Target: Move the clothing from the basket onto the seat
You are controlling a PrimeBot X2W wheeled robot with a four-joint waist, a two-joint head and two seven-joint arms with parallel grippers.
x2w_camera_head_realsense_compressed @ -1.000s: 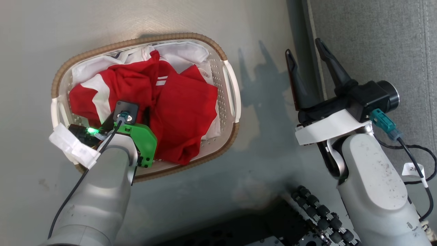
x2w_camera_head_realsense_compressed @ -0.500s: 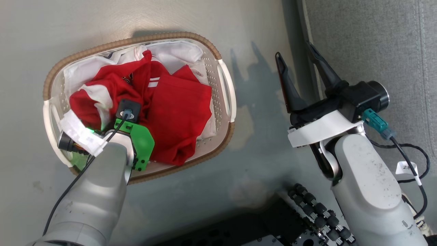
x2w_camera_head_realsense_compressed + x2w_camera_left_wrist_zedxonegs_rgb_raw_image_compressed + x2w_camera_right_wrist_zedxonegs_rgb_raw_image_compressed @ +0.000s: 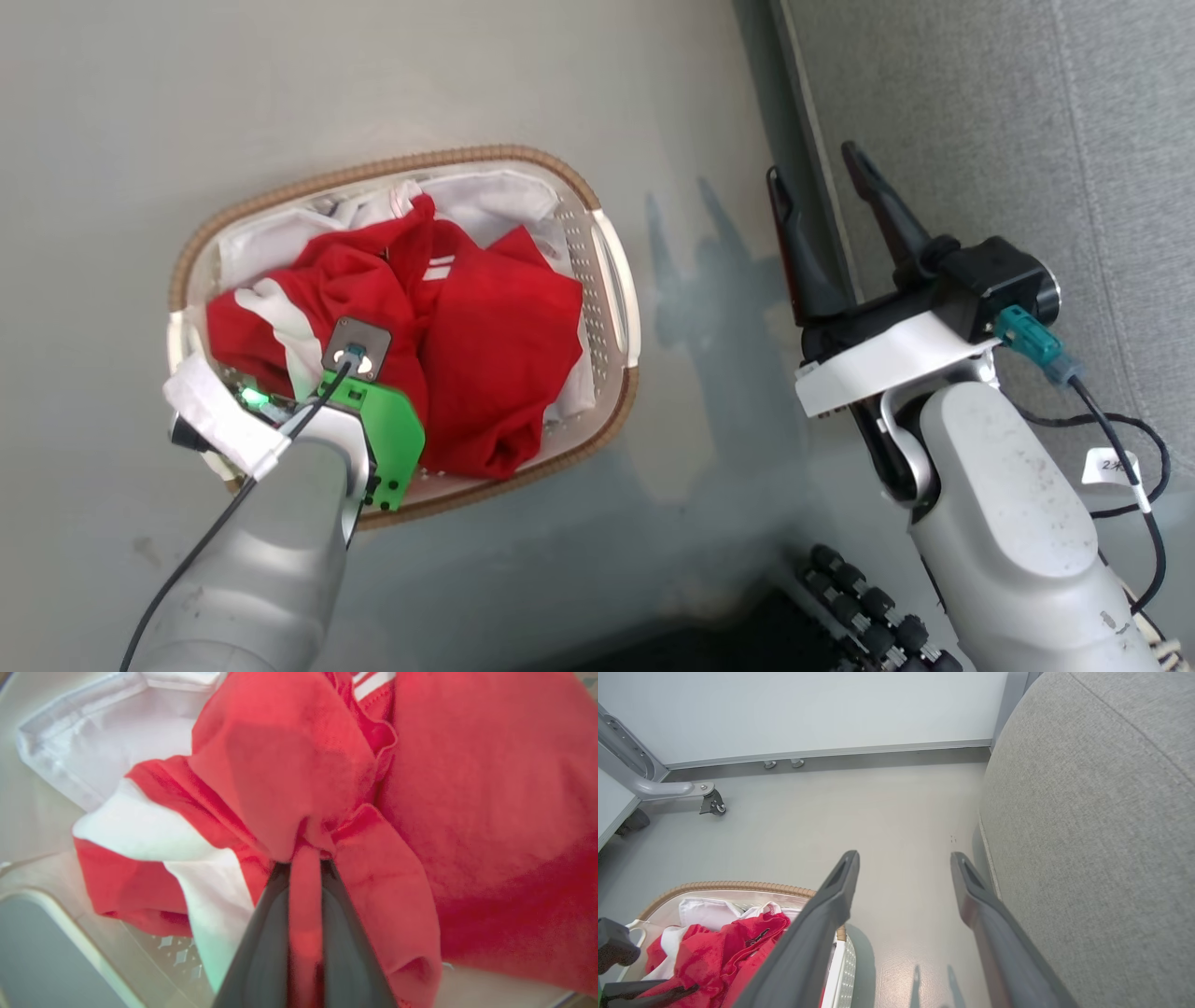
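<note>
The white perforated basket (image 3: 616,280) with its brown woven rim sits on the floor at the left of the head view. Red clothing (image 3: 495,336) with white stripes is heaped inside it. My left arm (image 3: 280,541) reaches down into the heap. In the left wrist view my left gripper (image 3: 304,863) is shut on a pinched fold of the red clothing (image 3: 467,788). My right gripper (image 3: 813,163) hangs open with nothing in it over the floor, beside the edge of the grey seat (image 3: 990,121). The right wrist view shows this gripper (image 3: 903,856) between the basket (image 3: 738,887) and the seat (image 3: 1101,812).
White sheet-like fabric (image 3: 504,201) lies under the red pile. A grey wheeled frame leg (image 3: 712,802) and a wall stand beyond the basket. Black rollers of my base (image 3: 868,607) sit at the bottom right. Bare grey floor (image 3: 709,373) separates basket and seat.
The head camera has shifted, so the whole picture has slid. The red fabric near my left wrist is now bunched higher. The right gripper stays open.
</note>
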